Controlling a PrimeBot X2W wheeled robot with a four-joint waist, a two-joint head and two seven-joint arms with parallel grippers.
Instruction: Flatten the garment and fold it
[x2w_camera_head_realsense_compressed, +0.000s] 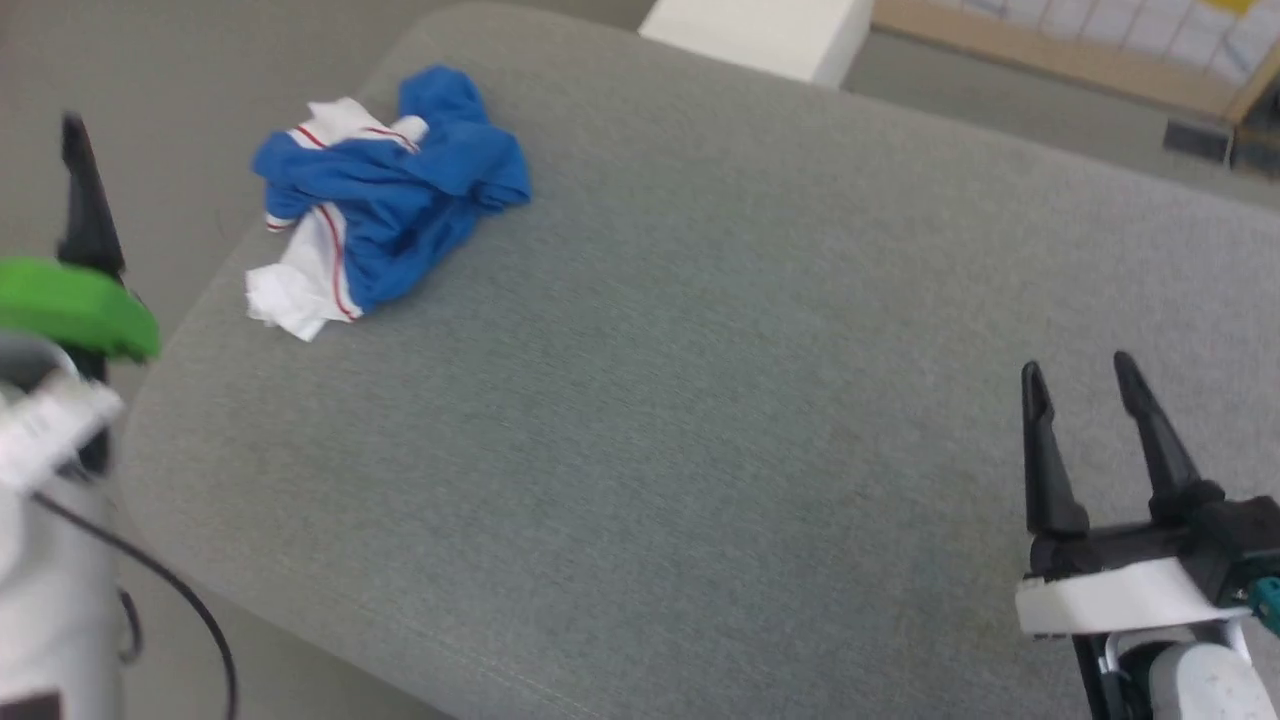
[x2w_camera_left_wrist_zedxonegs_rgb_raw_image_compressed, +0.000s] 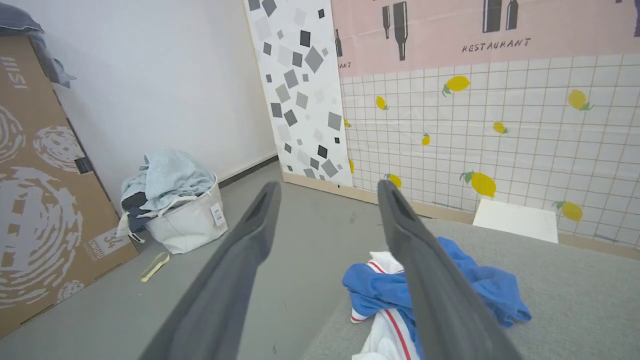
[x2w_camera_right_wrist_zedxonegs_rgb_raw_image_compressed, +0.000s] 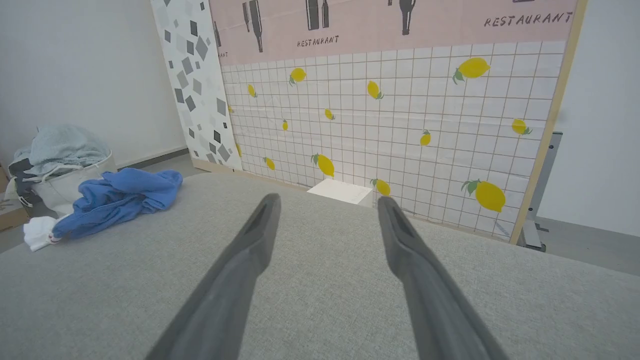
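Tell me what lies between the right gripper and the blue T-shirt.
The stretch is bare: in the head view, plain grey padded surface runs from the right gripper to the crumpled T-shirt. The right wrist view agrees.

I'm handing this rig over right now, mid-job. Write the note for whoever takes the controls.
Left pincer: open, empty, at the left edge of the grey padded table, pointing past the T-shirt.
Right pincer: open, empty, over the table's near right part, well apart from the T-shirt.
T-shirt: a crumpled heap near the table's far left corner, untouched.
Done: nothing so far.
Left: spread it flat, then fold it.
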